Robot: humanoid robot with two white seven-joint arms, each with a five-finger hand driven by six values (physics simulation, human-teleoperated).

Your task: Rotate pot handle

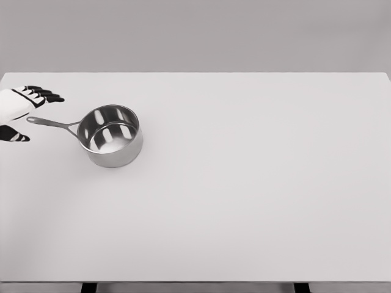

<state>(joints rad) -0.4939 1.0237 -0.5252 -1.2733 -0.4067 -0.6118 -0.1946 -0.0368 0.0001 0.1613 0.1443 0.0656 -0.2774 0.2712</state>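
A shiny steel pot (111, 135) stands upright on the white table (244, 183), left of the middle. Its thin handle (54, 122) points left, toward the picture's edge. My left hand (29, 116) comes in at the far left, white with black fingertips. Its fingers (44, 94) are spread above the handle's end and the thumb (17, 137) lies below it, with the handle tip in the gap between them, untouched. The hand holds nothing. My right arm is out of sight.
The table's back edge (195, 73) runs across the top and its front edge (195, 282) along the bottom, with dark legs (89, 287) showing below. A grey wall stands behind.
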